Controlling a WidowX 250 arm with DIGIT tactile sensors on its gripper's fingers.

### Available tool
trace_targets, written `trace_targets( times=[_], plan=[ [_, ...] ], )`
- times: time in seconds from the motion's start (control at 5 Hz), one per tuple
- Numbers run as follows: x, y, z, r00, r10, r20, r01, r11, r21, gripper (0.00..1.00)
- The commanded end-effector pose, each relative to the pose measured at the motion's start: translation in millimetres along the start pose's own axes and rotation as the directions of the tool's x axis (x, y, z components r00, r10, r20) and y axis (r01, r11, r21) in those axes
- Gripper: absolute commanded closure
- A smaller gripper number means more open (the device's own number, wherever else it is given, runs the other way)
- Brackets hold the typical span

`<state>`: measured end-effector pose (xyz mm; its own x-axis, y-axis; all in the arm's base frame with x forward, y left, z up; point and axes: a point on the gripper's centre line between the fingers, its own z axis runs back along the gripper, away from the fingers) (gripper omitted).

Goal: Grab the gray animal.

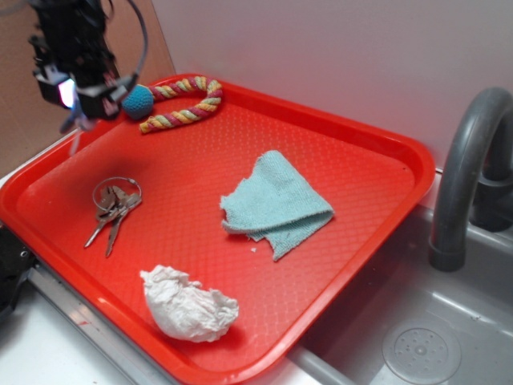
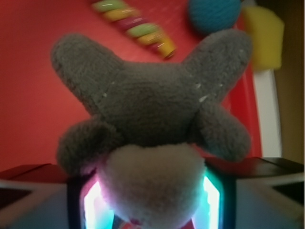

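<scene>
The gray animal (image 2: pixel 152 109) is a fuzzy little plush with splayed limbs and a white face patch, hanging up above the tray's back-left corner.

Exterior: looks down at an angle on my red tray (image 1: pixel 353 136) from its near corner, sink to the right.
Wrist: sits just above my fingers, facing down, very close.
Shared: teal ball (image 1: pixel 138 102) (image 2: pixel 213 13), striped rope (image 1: pixel 188 103) (image 2: pixel 136 26).

Even bright overhead light, soft shadows on the red tray (image 1: pixel 353 136), wrist view blurred close-up, perhaps motion-smeared rope (image 2: pixel 136 27), glowing gripper (image 2: pixel 152 200) pads
</scene>
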<state>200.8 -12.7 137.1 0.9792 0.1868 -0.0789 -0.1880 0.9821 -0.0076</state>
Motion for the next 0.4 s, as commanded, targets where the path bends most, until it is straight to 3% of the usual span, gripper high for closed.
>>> trace_targets(
  times=[0.0,0.2],
  plan=[
    [-29.8,-41.5,93.8,0.961,-0.247,0.126,0.258,0.963,-0.080,1.00],
    [-28.6,-45.7,97.6,0.942,-0.292,0.166,0.306,0.950,-0.063,1.00]
  ],
)
